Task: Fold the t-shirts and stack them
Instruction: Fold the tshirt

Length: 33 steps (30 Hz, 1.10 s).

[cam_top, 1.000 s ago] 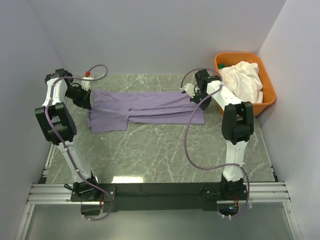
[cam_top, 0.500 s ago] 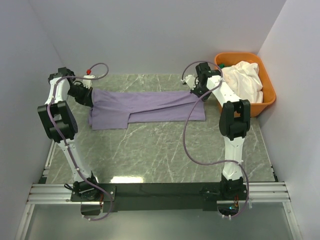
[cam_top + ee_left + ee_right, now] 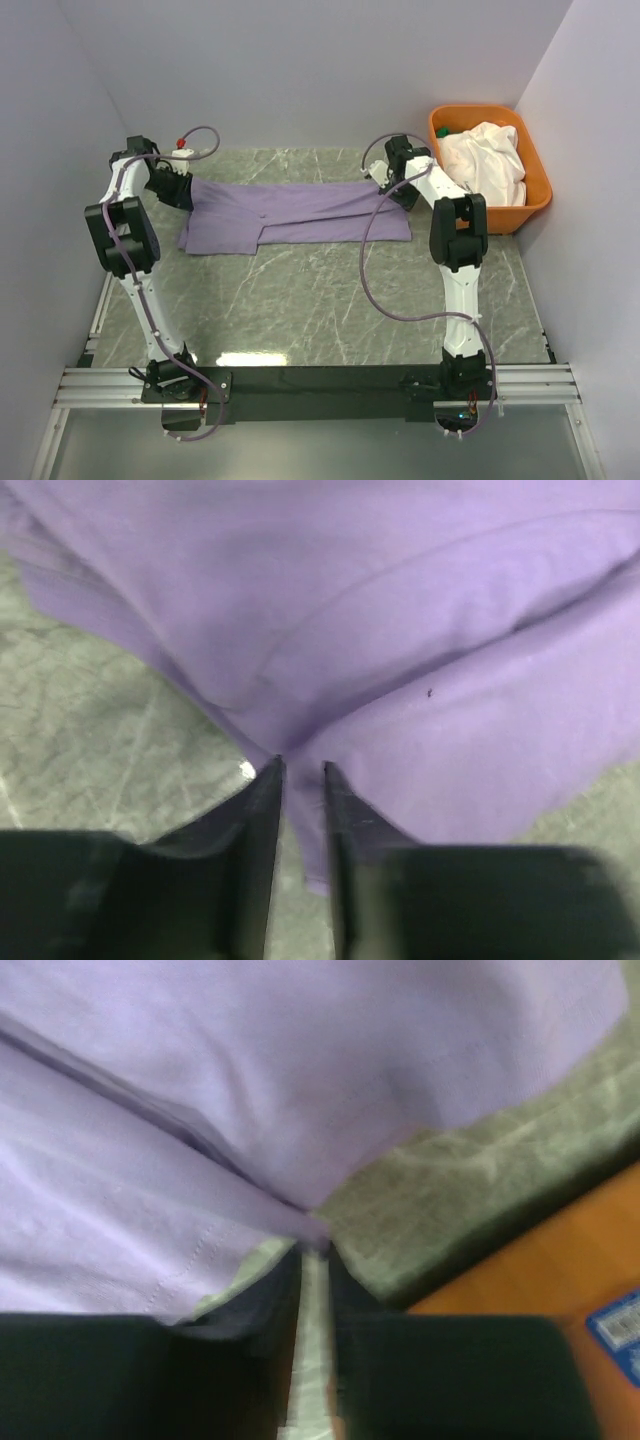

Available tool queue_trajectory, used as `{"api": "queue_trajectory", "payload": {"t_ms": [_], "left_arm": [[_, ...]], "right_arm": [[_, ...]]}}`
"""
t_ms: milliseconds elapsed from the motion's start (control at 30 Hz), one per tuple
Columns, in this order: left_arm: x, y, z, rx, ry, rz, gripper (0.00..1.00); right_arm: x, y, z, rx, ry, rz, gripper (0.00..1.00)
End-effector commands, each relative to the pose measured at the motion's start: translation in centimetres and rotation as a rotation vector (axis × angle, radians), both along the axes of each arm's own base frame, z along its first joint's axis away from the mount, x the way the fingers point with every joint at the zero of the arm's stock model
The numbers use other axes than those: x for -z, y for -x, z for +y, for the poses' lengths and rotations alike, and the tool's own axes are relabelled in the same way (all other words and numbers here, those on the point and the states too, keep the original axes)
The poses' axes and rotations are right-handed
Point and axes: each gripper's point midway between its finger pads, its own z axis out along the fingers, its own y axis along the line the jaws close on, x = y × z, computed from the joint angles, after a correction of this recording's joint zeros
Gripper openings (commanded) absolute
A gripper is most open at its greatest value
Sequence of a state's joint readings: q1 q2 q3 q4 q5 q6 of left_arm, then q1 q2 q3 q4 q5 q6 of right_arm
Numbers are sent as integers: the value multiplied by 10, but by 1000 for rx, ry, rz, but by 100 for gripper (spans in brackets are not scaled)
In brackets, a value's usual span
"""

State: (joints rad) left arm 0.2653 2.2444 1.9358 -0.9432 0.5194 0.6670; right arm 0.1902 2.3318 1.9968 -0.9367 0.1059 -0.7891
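Purple shirt (image 3: 300,212) lies spread in a long band across the far half of the desk (image 3: 320,300), partly folded lengthwise. I see my left gripper (image 3: 300,770) at its left end, fingers drawn narrow with a pinch of purple cloth between the tips. My right gripper (image 3: 313,1245) sits at the right end, near the tub (image 3: 538,195), fingers likewise narrow, nipping the shirt's edge. The white shirt (image 3: 487,160) is heaped in the tub

T-shirt (image 3: 300,212) on table (image 3: 330,300), tub (image 3: 540,195) right (back corner) — second shirt (image 3: 490,160) inside
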Motion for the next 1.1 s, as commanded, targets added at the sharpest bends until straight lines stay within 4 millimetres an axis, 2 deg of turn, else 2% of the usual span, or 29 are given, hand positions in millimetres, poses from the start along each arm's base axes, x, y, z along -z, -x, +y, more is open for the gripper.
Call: {"api": "queue_trajectory", "payload": {"t_ms": [0,33,100,133,167,200,233,300,367,400,500,567,700,867,967,1067], "left_arm": [[-13,-17,12,-85,-23,-54,32],[-16,-12,11,-89,-5,-38,43],[-27,-4,17,-114,22,-36,50],[-27,3,15,-119,44,-15,55],[-35,11,20,-150,55,-12,55],[-29,22,21,-165,70,17,55],[-36,28,21,-173,75,15,55],[-27,46,23,-202,94,63,54],[-30,58,24,-212,108,75,54],[-21,69,22,-215,116,110,54],[-14,80,20,-220,116,132,54],[-5,86,17,-226,125,163,54],[2,88,14,-234,142,174,55],[23,87,20,-244,120,199,50],[28,89,18,-243,131,211,42],[32,93,17,-238,136,233,35]], "right_arm": [[-28,-20,-12,75,55,-113,28],[-37,-19,-12,88,47,-124,34],[-50,-17,-6,112,8,-142,46],[-62,-11,-6,122,-10,-143,48],[-65,-5,1,141,-52,-132,48],[-70,6,3,149,-70,-101,48],[-71,13,6,174,-99,-82,48],[-64,32,13,189,-147,-11,48],[-55,50,12,228,-154,56,47],[-46,62,18,231,-187,108,47],[-32,74,21,263,-208,157,47],[-24,78,25,287,-224,186,47],[-9,79,28,322,-240,215,47],[8,79,26,374,-225,237,47],[16,78,24,387,-206,239,45],[28,84,20,398,-172,270,42]]}}
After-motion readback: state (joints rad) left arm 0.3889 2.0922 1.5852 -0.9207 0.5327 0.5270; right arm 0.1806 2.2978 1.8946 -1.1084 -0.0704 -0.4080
